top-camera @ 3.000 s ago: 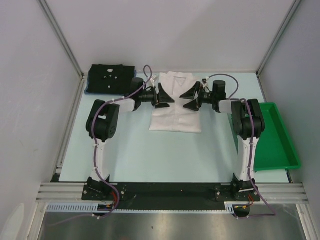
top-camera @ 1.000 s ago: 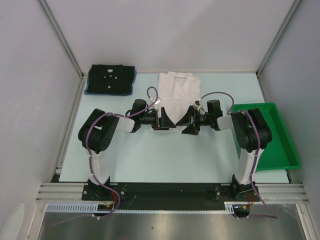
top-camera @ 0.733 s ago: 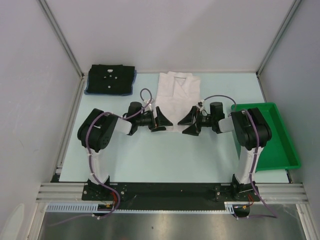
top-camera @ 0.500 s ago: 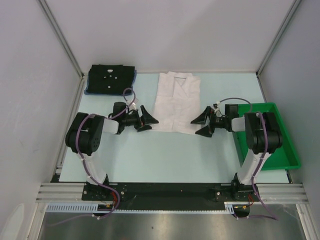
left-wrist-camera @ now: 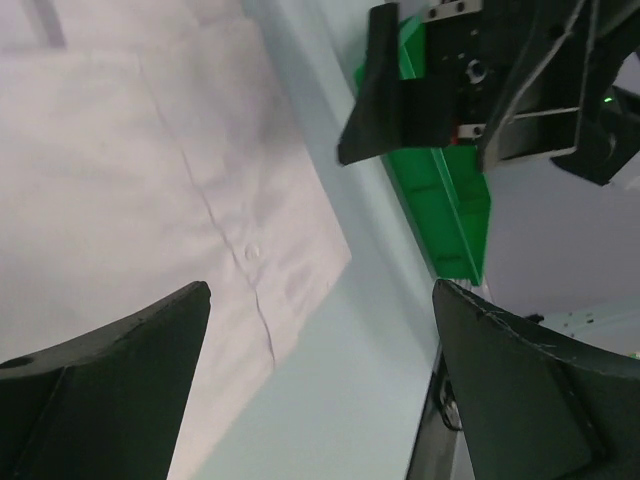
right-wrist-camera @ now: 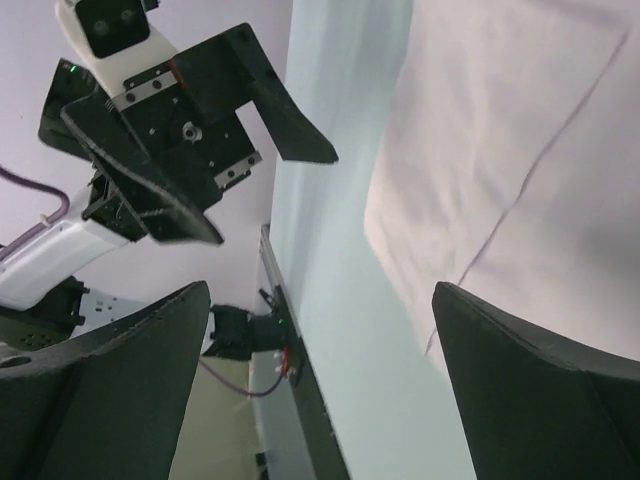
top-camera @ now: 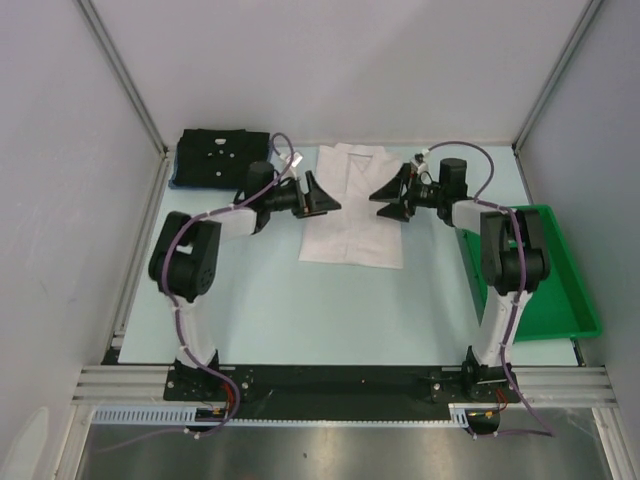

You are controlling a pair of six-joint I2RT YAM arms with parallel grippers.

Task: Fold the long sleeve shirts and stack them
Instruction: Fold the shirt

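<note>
Hovering over the far half of the white shirt (top-camera: pixel 350 225), the left hand (top-camera: pixel 322 196) and the right hand (top-camera: pixel 388 192) are facing each other across it. Both are standing released, jaws spread wide, gripping nothing. The overhead view is not showing whether either fingertip is touching the cloth.

Location: the white shirt is lying flat on the bench (top-camera: pixel 300 310), in its far middle part. It is sitting between the black shirt (top-camera: pixel 222 158) in the far left corner and the green tray (top-camera: pixel 550 290) at the right edge, apart from both.

Orientation: its long axis is running from the back wall toward the arm bases. The collar is pointing at the back wall and the hem at the near edge. No sleeve is showing outside the narrow outline, so the sleeves are probably lying folded in already.

Risks, as judged:
- The cloth is looking thin and creased, so a pinch may be catching only the top layer and letting the tucked sleeves slide out.
- One hand closing or lifting ahead of the other would be dragging the shirt askew and leaving a crooked fold.
- The hands are working close together over a narrow garment, so fingers may be clashing mid-fold.
</note>
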